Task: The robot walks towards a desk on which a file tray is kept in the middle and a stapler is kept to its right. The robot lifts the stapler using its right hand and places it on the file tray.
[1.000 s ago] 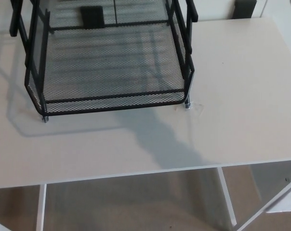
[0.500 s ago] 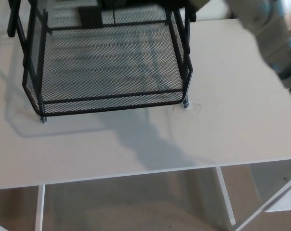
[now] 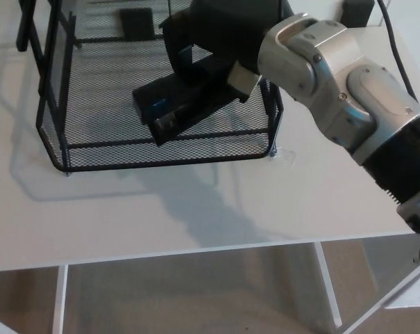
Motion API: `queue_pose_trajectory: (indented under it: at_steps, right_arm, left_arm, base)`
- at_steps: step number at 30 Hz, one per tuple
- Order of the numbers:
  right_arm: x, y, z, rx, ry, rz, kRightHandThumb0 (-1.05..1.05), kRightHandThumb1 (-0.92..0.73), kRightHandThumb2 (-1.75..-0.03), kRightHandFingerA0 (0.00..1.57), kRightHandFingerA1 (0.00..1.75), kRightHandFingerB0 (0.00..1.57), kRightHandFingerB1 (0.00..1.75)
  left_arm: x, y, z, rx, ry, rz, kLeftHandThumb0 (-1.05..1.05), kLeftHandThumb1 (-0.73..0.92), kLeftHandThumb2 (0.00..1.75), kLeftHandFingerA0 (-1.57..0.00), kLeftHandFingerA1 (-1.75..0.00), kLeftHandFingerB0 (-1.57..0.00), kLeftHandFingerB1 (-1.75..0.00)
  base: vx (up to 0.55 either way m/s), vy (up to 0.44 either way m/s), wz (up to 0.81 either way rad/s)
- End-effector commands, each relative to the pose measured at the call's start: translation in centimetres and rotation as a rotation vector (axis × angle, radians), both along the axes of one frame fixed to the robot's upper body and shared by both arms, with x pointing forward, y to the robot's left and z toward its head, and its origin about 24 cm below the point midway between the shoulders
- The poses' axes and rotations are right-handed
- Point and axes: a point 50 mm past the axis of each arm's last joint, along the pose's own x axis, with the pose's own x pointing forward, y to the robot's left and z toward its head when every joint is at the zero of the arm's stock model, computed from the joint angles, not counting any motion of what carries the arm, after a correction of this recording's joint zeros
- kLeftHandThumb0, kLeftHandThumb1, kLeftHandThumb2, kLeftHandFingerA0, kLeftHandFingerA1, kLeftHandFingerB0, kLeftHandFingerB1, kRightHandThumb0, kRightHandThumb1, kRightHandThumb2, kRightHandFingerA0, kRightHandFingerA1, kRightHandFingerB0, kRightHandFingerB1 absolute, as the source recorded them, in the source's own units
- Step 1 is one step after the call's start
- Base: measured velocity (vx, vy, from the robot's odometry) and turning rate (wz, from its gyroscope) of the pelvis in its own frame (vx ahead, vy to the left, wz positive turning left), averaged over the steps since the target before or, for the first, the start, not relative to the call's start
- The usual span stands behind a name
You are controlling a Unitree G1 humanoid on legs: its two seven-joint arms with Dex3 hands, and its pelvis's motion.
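Stapler (image 3: 186, 103) is now held clamped in the right hand (image 3: 213, 35) above the file tray (image 3: 85, 87); the stapler was not seen a second ago. Lowering and release are judged pending.

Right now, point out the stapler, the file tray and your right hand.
stapler (image 3: 176, 106), head view, black body.
file tray (image 3: 99, 76), head view, bare mesh floor.
right hand (image 3: 213, 35), head view, hand's middle.

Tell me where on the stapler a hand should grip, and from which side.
Probably across the narrow body of the stapler, from the side, as the right hand holds it now: it is long and slim, so a hand can close across its width.
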Motion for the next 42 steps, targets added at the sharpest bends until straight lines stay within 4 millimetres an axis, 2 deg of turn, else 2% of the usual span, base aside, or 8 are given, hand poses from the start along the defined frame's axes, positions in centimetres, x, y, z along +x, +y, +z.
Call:
queue_pose_trajectory:
  at_steps: [1,4,5,12,14,19,31,42]
  right_arm:
    - [0.0,0.2,-0.3,0.008,0.018,0.001,-0.35,-0.47,-0.91,1.08,1.29,0.8,1.0]
    - [0.2,0.1,-0.2,0.006,0.014,-0.004,-0.26,-0.66,-0.63,0.78,1.75,0.73,1.22]
    - [0.3,-0.1,-0.2,0.004,0.016,-0.015,-0.36,-0.5,-0.92,1.07,1.3,0.81,1.09]
    - [0.5,-0.7,0.0,0.02,0.0,-0.046,-0.27,-0.72,-0.63,0.75,1.7,0.71,1.17]
    - [0.4,-1.0,0.4,0.037,-0.048,-0.063,-0.32,-0.67,-0.61,0.68,1.28,0.47,0.41]
    - [0.6,-0.5,1.4,-0.091,-0.05,-0.136,-1.05,-0.6,-0.89,0.0,0.0,0.0,0.01]
    - [-0.4,1.4,6.0,-0.161,-0.05,-0.114,-1.05,-0.58,-0.98,0.0,0.18,0.0,0.04]
    - [-2.0,-3.0,14.1,-0.056,-0.045,-0.104,-1.02,-0.68,-1.08,0.0,0.25,0.0,0.16]
  left_arm:
    - [0.0,0.1,0.1,0.038,0.006,-0.045,-0.79,0.4,1.16,-0.39,-0.88,-0.26,-0.79]
    - [0.1,0.1,0.0,0.035,0.012,-0.03,-0.75,0.39,1.16,-0.36,-0.85,-0.25,-0.77]
    - [0.2,0.1,0.1,0.03,0.009,-0.027,-0.75,0.38,1.16,-0.37,-0.87,-0.26,-0.79]
    - [0.0,0.1,0.0,0.002,-0.012,0.021,-0.71,0.38,1.15,-0.33,-0.84,-0.24,-0.76]
    - [0.2,0.1,0.1,0.033,0.015,-0.036,-0.73,0.39,1.16,-0.39,-0.88,-0.28,-0.79]
    - [0.3,0.2,0.3,0.028,0.012,-0.045,-0.77,0.37,1.17,-0.38,-0.88,-0.28,-0.8]
    - [-0.1,0.2,0.1,0.023,-0.001,-0.023,-0.72,0.37,1.18,-0.73,-1.12,-0.62,-1.01]
    - [-1.1,0.2,-0.3,0.011,0.022,-0.005,-0.72,0.36,1.16,-0.5,-0.93,-0.49,-0.88]
  base:
    - [0.0,0.0,0.0]
    - [0.0,0.0,0.0]
    - [0.0,0.0,0.0]
    - [0.0,0.0,0.0]
    - [0.0,0.0,0.0]
    - [0.0,0.0,0.0]
    - [0.0,0.0,0.0]
    - [0.0,0.0,0.0]
